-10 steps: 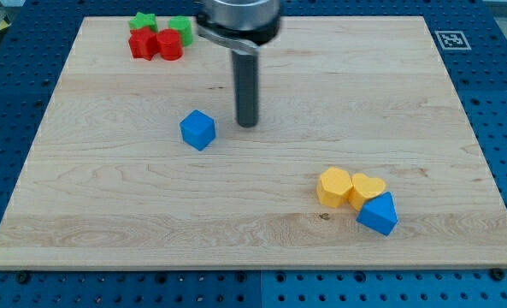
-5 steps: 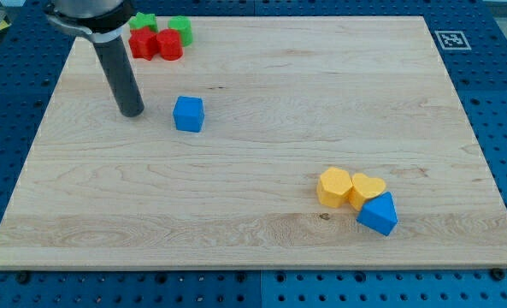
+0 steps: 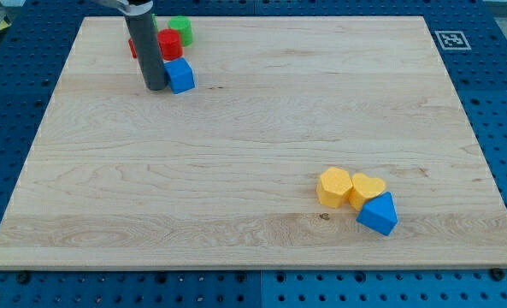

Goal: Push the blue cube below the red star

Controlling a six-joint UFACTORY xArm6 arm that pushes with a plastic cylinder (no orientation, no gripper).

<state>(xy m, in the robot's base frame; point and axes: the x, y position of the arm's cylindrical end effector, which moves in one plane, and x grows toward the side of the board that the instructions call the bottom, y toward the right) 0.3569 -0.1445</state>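
Observation:
The blue cube (image 3: 181, 75) sits near the view's top left, just below a red block (image 3: 169, 43). My tip (image 3: 156, 86) is at the cube's left side, touching or nearly touching it. The rod hides the red star, of which only a red sliver (image 3: 132, 47) shows to the rod's left. A green block (image 3: 180, 28) lies above the red block. Another green block behind the rod is hidden.
At the view's lower right, a yellow block (image 3: 333, 186), a yellow heart (image 3: 368, 188) and a blue block (image 3: 379, 214) sit in a tight cluster. A fiducial tag (image 3: 449, 39) marks the board's top right corner.
The blue cube has moved up from the middle left to just under the red blocks. My tip has gone from the cube's right, around to its left, and up with it.

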